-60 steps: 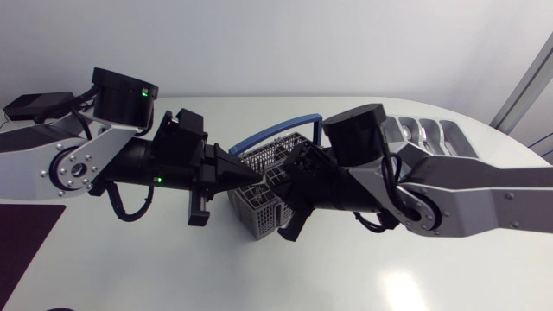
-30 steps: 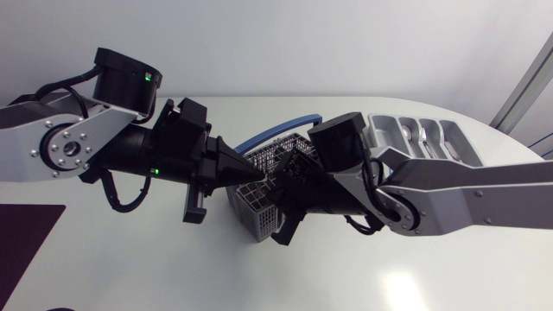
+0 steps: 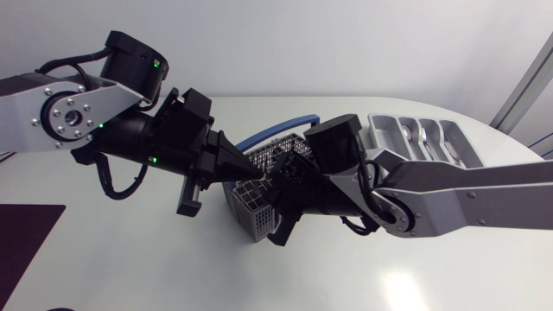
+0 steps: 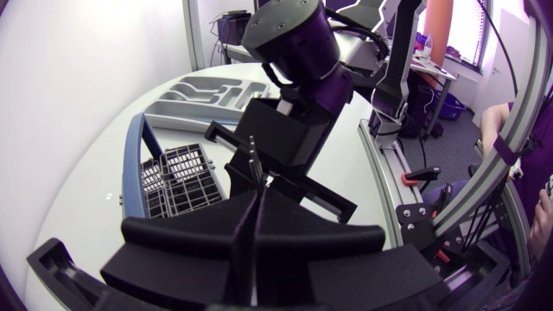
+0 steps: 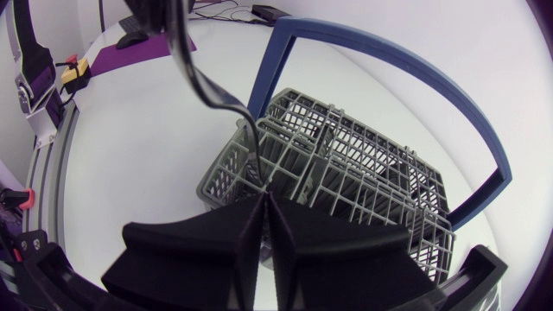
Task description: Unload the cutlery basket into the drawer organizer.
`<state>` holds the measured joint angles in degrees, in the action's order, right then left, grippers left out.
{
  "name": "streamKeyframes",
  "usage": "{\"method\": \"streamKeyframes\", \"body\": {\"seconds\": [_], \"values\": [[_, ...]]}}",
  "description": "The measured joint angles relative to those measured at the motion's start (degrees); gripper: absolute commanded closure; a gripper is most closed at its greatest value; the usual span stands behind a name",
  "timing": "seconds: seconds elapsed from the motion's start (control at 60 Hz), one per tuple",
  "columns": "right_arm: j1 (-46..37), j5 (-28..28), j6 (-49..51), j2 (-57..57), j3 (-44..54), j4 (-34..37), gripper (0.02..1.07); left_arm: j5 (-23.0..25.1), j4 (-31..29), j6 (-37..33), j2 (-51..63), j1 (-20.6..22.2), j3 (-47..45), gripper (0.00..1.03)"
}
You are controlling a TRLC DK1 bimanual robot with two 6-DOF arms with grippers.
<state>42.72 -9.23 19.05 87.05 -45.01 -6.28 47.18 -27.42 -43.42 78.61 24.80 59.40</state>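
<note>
Starting from the left edge of the table (image 3: 130, 268), the left gripper (image 3: 251, 173) hangs over the basket with its two fingers pressed together on the wide end of a fork (image 5: 197, 76). The fork is up in the air, just above the basket (image 3: 244, 206), which stands near the middle of the table and has a blue handle (image 3: 275, 132). At the fork's thin end sits the right gripper (image 5: 263, 197). Its fingers are squeezed together too, and they seem to nip that thin end, so I think the fork is being passed from one to the other. This is where it could go wrong. If both pull at once, the fork could bend or slide out. If the left one lets go before the right one has a good hold, the fork could drop back into the basket or onto the table. A hold on just the tip is weak, so the fork might swing. The two arms are very close and could bump. The fork could also catch on the wires or the blue handle and tip the basket. By the far right edge of the table lies the drawer tray (image 4: 177, 112), well apart from the basket, so a loose fork could slip out on the way.
</note>
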Motion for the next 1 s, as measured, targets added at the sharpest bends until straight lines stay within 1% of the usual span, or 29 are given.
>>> {"method": "streamKeyframes", "body": {"seconds": [0.517, 1.0], "values": [[0.70, 0.02, -0.26, 0.09, 0.00, -0.31, 0.95, 1.88, -5.97, -3.19, 0.20, -1.95, 2.86, 0.94], [1.07, 0.35, -0.66, 0.85, -0.04, -1.27, 0.95, 1.84, -9.57, -5.62, 0.02, -1.99, 4.63, 0.94]]}}
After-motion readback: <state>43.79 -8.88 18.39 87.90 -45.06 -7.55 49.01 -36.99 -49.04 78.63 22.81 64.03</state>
